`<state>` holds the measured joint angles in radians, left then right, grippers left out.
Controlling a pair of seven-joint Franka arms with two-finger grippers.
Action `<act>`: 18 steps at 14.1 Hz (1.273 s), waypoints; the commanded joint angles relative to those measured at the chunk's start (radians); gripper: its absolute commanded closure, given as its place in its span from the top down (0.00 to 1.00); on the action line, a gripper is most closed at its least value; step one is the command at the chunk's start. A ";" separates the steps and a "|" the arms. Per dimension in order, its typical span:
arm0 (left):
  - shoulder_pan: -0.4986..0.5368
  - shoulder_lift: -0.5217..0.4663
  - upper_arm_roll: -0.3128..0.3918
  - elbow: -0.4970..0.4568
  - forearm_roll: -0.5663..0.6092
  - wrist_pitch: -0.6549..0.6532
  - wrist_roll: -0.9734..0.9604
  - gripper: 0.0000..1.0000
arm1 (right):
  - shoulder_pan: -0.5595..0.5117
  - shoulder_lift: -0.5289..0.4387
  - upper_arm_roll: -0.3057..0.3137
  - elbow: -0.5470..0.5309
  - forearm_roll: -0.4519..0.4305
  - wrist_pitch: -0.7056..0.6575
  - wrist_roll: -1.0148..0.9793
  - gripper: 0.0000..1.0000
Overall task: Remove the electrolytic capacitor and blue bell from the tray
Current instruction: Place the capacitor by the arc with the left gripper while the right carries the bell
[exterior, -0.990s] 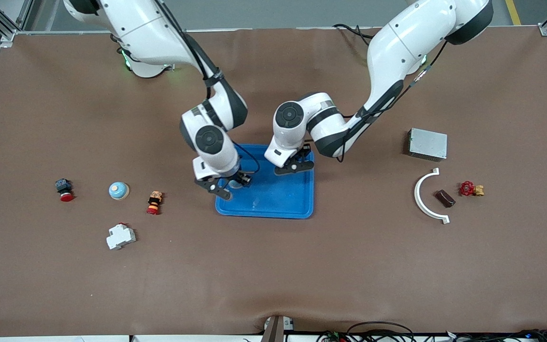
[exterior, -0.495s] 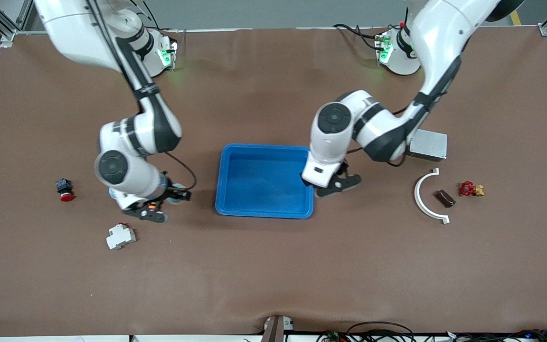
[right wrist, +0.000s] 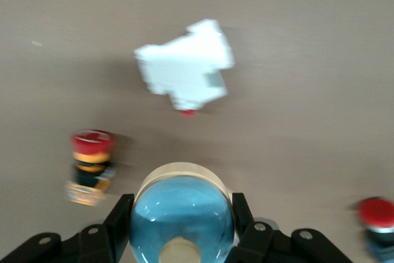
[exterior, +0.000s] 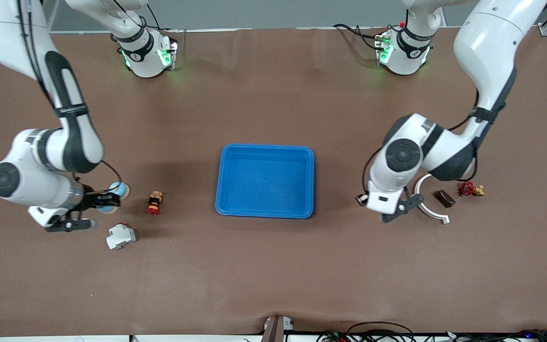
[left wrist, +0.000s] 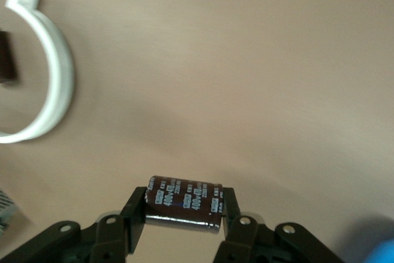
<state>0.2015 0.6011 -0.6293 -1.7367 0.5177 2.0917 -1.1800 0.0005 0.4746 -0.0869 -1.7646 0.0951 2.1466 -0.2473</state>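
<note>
The right arm is reaching out toward its own end of the brown table (exterior: pixel 273 266), and the right gripper (right wrist: pixel 180 226) is clamping a pale blue dome-shaped bell with a cream rim (right wrist: pixel 181 214) between its black fingers. In the front view that bell (exterior: pixel 114 192) is showing just at the gripper's tip, up off the cloth, with a small orange and red push-button switch (exterior: pixel 154 203) lying on the table close by, toward the tray. A white plastic circuit breaker block (exterior: pixel 120 236) is lying nearer to the front camera than the bell.

The left arm is hanging over its end of the table, and the left gripper (left wrist: pixel 183 217) is pinching a dark brown cylindrical capacitor with white printing (left wrist: pixel 183 202) by its two ends, the cylinder lying crosswise between the fingers. Only a sliver of it is peeking out at the gripper (exterior: pixel 387 209) in the front view. Just beside that gripper a white curved plastic clamp (exterior: pixel 426 199) is lying on the table, with a small dark brown block (exterior: pixel 444 198) inside its curve and a red-handled brass valve (exterior: pixel 471 189) a little farther toward the table's end.

A blue rectangular plastic tray (exterior: pixel 265 211) is sitting in the middle of the table, well apart from both grippers, with nothing in it.
</note>
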 commanded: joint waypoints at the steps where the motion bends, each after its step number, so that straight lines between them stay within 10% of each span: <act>1: 0.099 0.054 -0.007 -0.041 0.082 0.030 -0.006 0.00 | -0.066 -0.002 0.021 -0.007 -0.008 0.024 -0.126 0.00; 9: 0.134 0.127 0.031 -0.014 0.139 0.126 0.006 0.00 | -0.114 0.119 0.019 0.112 -0.017 0.058 -0.274 0.00; 11: 0.134 0.128 0.031 -0.014 0.139 0.126 0.006 0.30 | -0.134 0.169 0.019 0.169 -0.015 0.059 -0.318 0.00; 12: 0.134 0.123 0.031 -0.014 0.137 0.126 0.006 0.77 | -0.140 0.191 0.019 0.191 -0.017 0.059 -0.337 0.00; 13: 0.131 0.118 0.031 -0.014 0.137 0.125 0.006 1.00 | -0.148 0.206 0.019 0.200 -0.015 0.059 -0.354 0.00; 18: 0.144 -0.010 0.026 0.029 0.122 0.052 0.141 1.00 | -0.177 0.271 0.019 0.227 -0.018 0.075 -0.412 0.00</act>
<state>0.3356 0.6739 -0.5975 -1.7218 0.6381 2.2044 -1.1192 -0.1480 0.7093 -0.0845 -1.5878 0.0933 2.2280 -0.6385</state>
